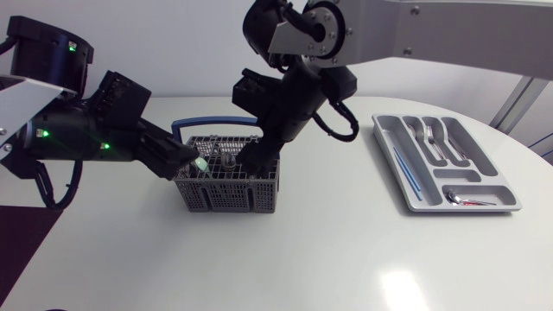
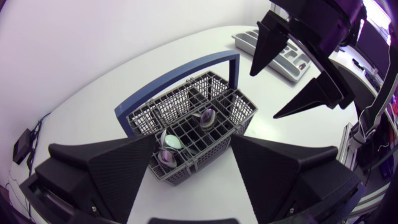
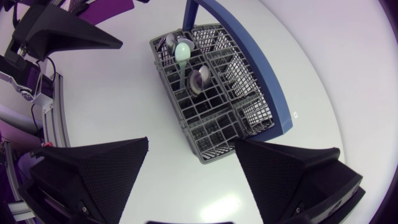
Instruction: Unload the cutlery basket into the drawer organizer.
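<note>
In the head view, a cutlery basket is seen on the smooth white table. It is a box of grey plastic lattice with a blue hoop handle. The left pincer is held at one end of the basket's rim, its tips just beside a pale green spoon. The right pincer is held over the basket's top at the other side. A drawer organizer, a smooth grey moulded tray of long compartments, is laid well apart from both pincers. Metal forks, a thin blue-handled piece and a small spoon are held in it.

In the left wrist view, the left pincer's broad, matte, finely textured wedge fingers are spread wide. The basket is found ahead of them, its near corner between the tips. Whether it is touched cannot be told. A shiny metal spoon bowl is stood upright in a middle cell, and the green bowl in a cell nearer the pincer. The right pincer's pointed fingers, also parted, are seen beyond the basket.

In the right wrist view, the right pincer's fingers are likewise spread wide, nothing being pinched. The basket's near end lies between their tips, and the spoon bowls are grouped at its far end.
</note>
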Robot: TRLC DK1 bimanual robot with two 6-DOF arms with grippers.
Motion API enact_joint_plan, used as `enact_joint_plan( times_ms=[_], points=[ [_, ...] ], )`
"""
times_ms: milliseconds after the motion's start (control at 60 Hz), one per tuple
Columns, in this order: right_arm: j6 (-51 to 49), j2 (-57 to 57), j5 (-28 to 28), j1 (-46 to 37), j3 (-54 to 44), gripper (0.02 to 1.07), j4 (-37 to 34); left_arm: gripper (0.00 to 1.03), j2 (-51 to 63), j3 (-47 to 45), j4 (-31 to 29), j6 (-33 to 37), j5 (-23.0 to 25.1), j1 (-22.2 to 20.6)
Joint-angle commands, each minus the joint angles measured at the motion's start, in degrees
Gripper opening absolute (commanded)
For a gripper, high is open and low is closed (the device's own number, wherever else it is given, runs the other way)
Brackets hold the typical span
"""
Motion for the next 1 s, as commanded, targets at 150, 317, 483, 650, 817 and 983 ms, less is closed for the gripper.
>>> enact_joint_plan(
  times_ms=[150,317,483,650,817,983],
  points=[
    [0.2,4.2,-5.3,0.8,5.6,1.02,-0.7,0.84,0.1,-1.6,-4.0,4.8,4.9,1.9],
    [3.0,6.7,-7.6,-0.1,8.7,1.02,-0.2,0.84,1.0,-1.5,-6.2,5.6,8.8,2.9],
    [5.6,8.1,-9.4,-1.1,9.2,1.02,0.8,0.84,2.6,-0.8,-9.3,7.6,14.2,5.0],
    [8.1,8.8,-10.7,-2.2,7.8,1.02,4.1,0.84,2.8,-1.4,-9.6,8.8,15.3,5.1],
    [9.6,9.6,-11.9,-2.8,5.6,1.02,7.6,0.84,2.9,-2.8,-7.8,9.0,15.4,5.8],
    [11.3,9.6,-11.8,-3.6,3.4,1.02,11.2,0.84,2.8,-4.3,-5.4,8.8,15.4,6.4]
  ],
)
